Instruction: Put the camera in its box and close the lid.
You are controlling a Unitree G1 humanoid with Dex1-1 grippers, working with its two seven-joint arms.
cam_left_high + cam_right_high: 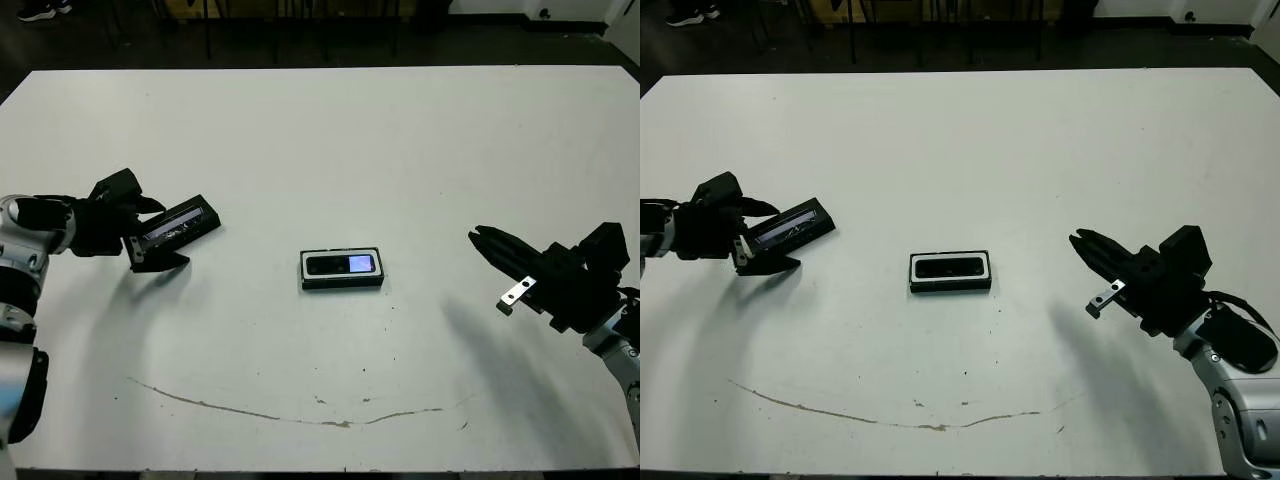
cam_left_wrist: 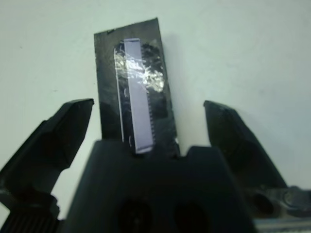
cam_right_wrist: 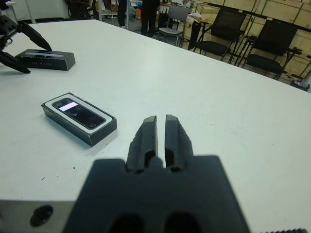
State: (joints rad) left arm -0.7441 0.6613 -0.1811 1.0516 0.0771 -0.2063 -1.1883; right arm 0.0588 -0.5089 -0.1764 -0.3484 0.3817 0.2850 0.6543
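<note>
Your camera (image 1: 341, 265) lies in the box (image 1: 341, 283) mid-surface (image 1: 330, 140), with bare white all around it. The lid (image 1: 178, 224) sits well to the left, between the wide-spread fingers of your left hand (image 1: 160, 232), which straddles it without gripping. Your right hand (image 1: 487, 242) hangs well to the right, fingers nearly together, holding nothing.

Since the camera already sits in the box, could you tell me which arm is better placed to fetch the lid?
Left. Its gripper has open jaws either side of the lid; the right gripper is shut, beyond the box.
</note>
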